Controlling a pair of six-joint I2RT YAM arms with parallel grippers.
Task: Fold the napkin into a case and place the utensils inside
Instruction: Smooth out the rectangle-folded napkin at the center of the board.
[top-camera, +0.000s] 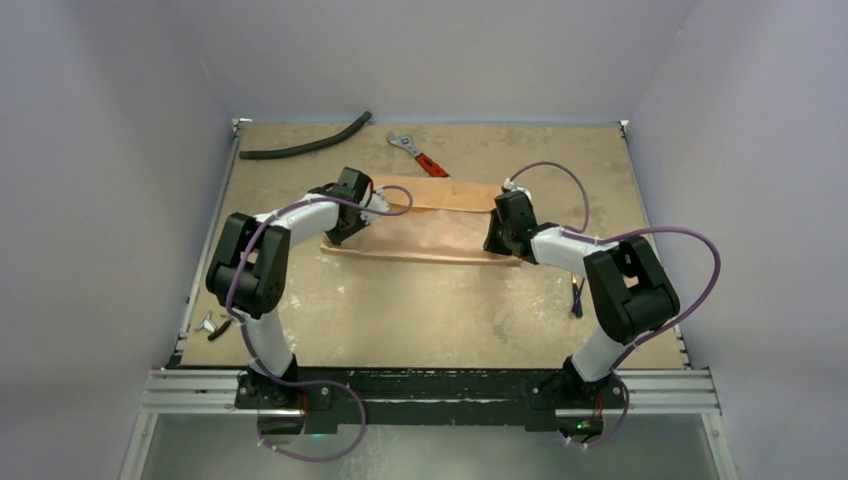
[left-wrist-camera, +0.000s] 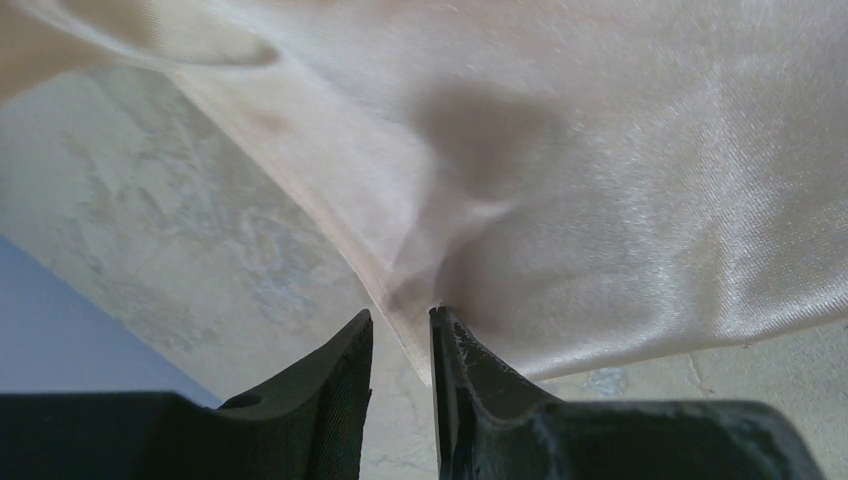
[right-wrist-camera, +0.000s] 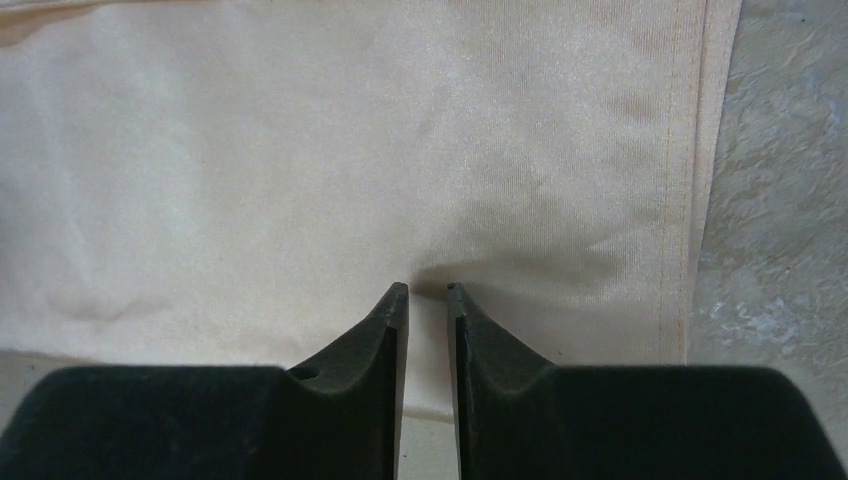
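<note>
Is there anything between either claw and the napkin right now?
Nothing visible. The left claw and the right claw are each still closing on the napkin at its edge. The wrench and the black hose lie past its far edge, clear of both claws.

Black hose (top-camera: 305, 146) along table (top-camera: 420, 310) far-left corner. Red-handled wrench (top-camera: 417, 154) mid far edge. Small silver metal piece (top-camera: 208, 326) at near-left edge.
</note>
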